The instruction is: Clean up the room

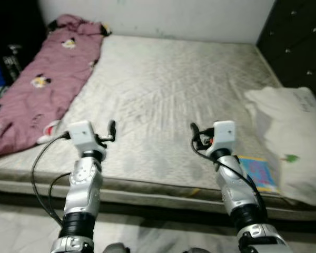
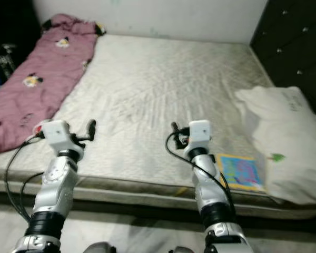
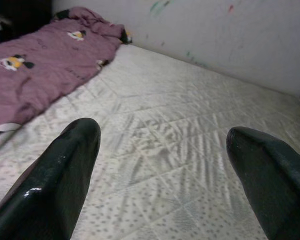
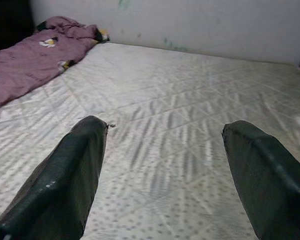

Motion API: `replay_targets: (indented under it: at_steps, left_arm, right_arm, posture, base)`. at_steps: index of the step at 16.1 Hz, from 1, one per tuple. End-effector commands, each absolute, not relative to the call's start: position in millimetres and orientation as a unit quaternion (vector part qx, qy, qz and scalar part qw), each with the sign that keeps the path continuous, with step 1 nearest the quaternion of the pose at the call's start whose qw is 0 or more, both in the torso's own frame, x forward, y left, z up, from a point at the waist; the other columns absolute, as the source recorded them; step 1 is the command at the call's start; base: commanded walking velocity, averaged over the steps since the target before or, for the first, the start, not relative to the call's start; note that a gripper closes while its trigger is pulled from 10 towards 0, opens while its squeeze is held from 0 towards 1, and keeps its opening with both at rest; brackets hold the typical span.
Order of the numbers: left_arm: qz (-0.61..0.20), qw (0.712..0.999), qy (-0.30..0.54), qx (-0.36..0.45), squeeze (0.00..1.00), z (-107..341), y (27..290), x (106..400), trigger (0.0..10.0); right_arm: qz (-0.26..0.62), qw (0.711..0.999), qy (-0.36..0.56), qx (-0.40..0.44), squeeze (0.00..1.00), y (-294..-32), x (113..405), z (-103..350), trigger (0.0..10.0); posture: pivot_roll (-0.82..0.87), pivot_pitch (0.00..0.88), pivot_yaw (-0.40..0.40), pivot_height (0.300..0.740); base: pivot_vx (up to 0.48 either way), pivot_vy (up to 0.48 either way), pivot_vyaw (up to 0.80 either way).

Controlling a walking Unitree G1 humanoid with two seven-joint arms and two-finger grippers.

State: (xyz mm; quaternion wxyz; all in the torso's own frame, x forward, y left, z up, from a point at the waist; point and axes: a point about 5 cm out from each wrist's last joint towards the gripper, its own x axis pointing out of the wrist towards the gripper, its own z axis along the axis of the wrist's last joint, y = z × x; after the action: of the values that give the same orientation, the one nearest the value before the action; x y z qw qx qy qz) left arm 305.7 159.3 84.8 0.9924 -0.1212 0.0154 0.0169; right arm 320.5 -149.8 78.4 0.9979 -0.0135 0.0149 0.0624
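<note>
1. The bed's bare quilted mattress (image 1: 168, 89) fills the scene, its long axis running from 3 toward 9 o'clock, its far side up to a pale wall.
2. A pink cartoon-print blanket (image 1: 39, 79) lies lengthwise along the mattress's 9 o'clock edge, its bunched end pointing to 11 o'clock.
3. A white pillow (image 1: 289, 137) rests at the 3 o'clock edge, beside a dark tufted headboard (image 1: 300, 42).
4. A colourful book (image 1: 258, 173) lies flat at 5 o'clock, touching the pillow.
5. The left gripper (image 3: 162, 150) hovers over the near edge at 7 o'clock, fingers (image 3: 60, 180) spread apart, empty.
6. The right gripper (image 4: 162, 150) hovers at 5 o'clock, fingers (image 4: 70, 180) likewise spread, empty.
</note>
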Motion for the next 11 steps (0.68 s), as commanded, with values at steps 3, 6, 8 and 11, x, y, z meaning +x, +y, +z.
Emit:
replay_targets:
  at_steps: [3,6,8,11]
  left_arm:
    - [-0.002,0.991,0.011,-0.131,0.0,87.1,149.9,305.8,10.0]
    - [-0.003,0.992,0.008,-0.13,0.0,87.7,149.8,305.7,10.0]
    - [-0.004,0.991,0.007,-0.131,0.0,87.4,149.6,305.6,10.0]
    - [-0.005,0.991,0.008,-0.133,0.0,86.7,149.4,305.4,10.0]
  right_arm:
    - [0.049,0.998,0.012,-0.022,0.0,-160.1,322.4,81.8,10.0]
    - [0.051,0.998,0.012,-0.023,0.0,-160.0,322.1,81.7,10.0]
    - [0.052,0.998,0.011,-0.025,0.0,-160.0,322.3,81.8,10.0]
    - [0.05,0.998,0.011,-0.028,0.0,-161.1,323.1,82.2,10.0]
  posture:
    - [-0.02,0.0,0.012,0.74]
    - [-0.01,0.0,0.009,0.74]
    - [-0.01,0.0,0.009,0.74]
    - [-0.02,0.0,0.009,0.74]
  base:
    - [0.0,0.0,-0.53]
    - [0.0,0.0,-0.3]
    - [0.0,0.0,0.0]
    - [0.095,0.0,0.0]
